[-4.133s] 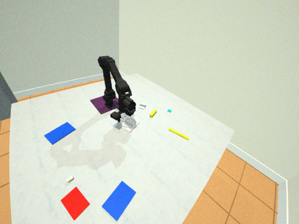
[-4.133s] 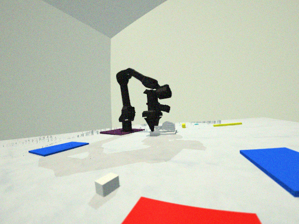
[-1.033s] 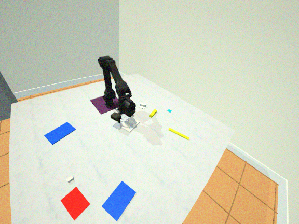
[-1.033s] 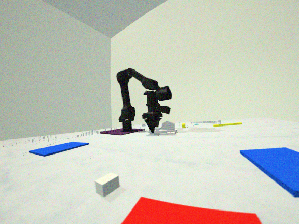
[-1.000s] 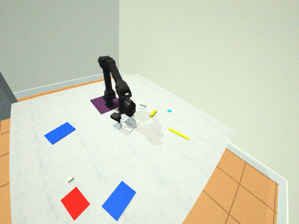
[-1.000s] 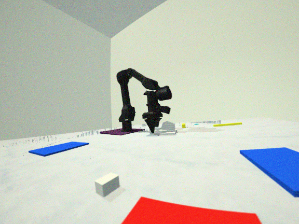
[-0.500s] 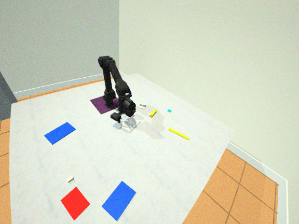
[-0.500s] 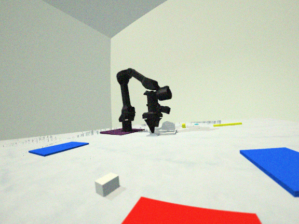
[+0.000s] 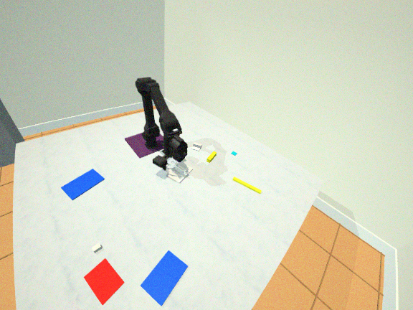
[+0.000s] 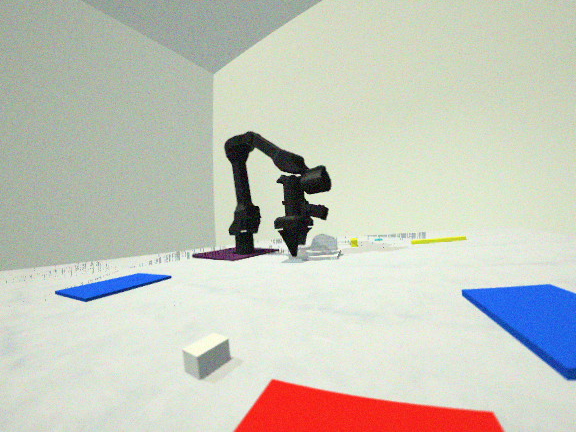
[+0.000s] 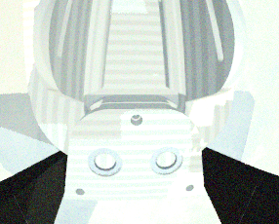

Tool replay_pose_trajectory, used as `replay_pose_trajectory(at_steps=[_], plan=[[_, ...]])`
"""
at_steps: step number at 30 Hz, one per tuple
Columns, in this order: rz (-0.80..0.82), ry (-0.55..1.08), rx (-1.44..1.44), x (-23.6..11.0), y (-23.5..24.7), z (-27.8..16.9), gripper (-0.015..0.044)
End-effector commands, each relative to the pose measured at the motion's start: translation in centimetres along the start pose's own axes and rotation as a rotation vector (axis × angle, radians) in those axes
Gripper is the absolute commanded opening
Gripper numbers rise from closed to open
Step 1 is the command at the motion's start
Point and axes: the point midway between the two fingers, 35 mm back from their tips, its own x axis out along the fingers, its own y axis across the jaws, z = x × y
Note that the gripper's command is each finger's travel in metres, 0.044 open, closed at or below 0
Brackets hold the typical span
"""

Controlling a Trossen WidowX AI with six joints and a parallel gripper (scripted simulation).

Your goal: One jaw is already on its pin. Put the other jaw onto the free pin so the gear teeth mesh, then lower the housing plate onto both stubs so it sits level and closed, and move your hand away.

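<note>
The white housing plate (image 11: 135, 138) lies across the near end of the pale gripper mechanism (image 9: 179, 168) (image 10: 325, 243) (image 11: 134, 58). A left stub (image 11: 104, 161) and a right stub (image 11: 166, 159) show in the plate's two ringed holes. The left jaw (image 11: 41, 54) and right jaw (image 11: 238, 54) curve away beyond the plate, spread apart. Their gear teeth and pins are hidden under it. My gripper (image 10: 294, 254) (image 11: 134, 154) is shut on the housing plate, one black finger at each side, low at the table. Whether the plate sits fully level cannot be told.
A yellow block (image 9: 211, 156) (image 10: 354, 242), a yellow bar (image 9: 247, 185) (image 10: 439, 240), a cyan piece (image 9: 234, 153) and a small white-grey part (image 9: 196, 146) lie beyond the mechanism. Blue panels (image 9: 82, 184) (image 9: 164, 278), a red panel (image 9: 104, 281) and a white block (image 9: 97, 247) lie farther off.
</note>
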Motion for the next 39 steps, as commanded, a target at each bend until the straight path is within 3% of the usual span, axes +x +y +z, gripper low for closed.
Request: replay_pose_trajectory(at_steps=[1,10,14,28,39], plan=[[0.004,0.000,-0.004,0.0,0.0,0.0,0.0351],[0.004,0.000,-0.004,0.0,0.0,0.0,0.0351],[0.000,0.000,0.000,0.0,0.0,0.0,0.0440],[0.000,0.000,0.000,-0.1,0.0,0.0,0.0440],[0.004,0.000,-0.004,-7.5,0.1,-0.2,0.0440]])
